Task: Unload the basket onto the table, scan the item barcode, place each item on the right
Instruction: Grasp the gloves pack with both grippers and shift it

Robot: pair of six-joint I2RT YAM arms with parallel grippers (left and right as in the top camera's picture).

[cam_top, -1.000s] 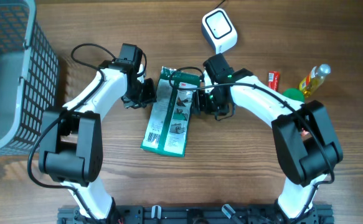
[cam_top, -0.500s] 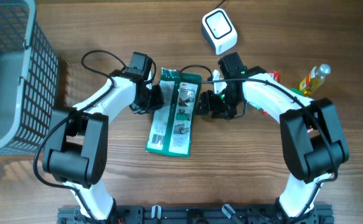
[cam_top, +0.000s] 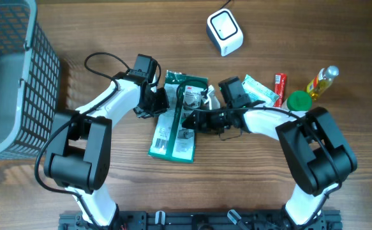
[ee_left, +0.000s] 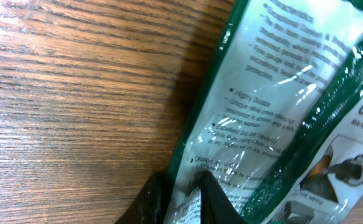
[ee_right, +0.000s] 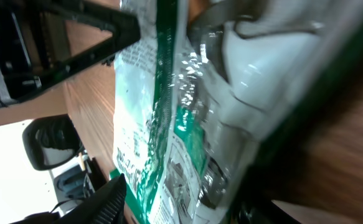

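The item is a green and white plastic glove package (cam_top: 175, 124) lying lengthwise at the table's middle, shown close up as package (ee_left: 274, 112) and package (ee_right: 169, 124). A barcode is visible at its lower left in the overhead view. The white scanner (cam_top: 224, 32) stands at the back, apart from the package. My left gripper (cam_top: 157, 102) is shut on the package's left edge, both fingers (ee_left: 215, 199) pinching the film. My right gripper (cam_top: 191, 120) reaches in from the right; its jaws stand apart astride the package's right side, one finger (ee_right: 106, 199) at the lower left of its view.
A grey mesh basket (cam_top: 13, 76) fills the left side. Right of the arms lie a green and white packet (cam_top: 260, 91), a small red item (cam_top: 280, 82), a green lid (cam_top: 298, 101) and a yellow bottle (cam_top: 321, 81).
My right gripper slid left from beside the package onto its right side and its jaws narrowed. The left gripper closed on the left edge and stayed there.
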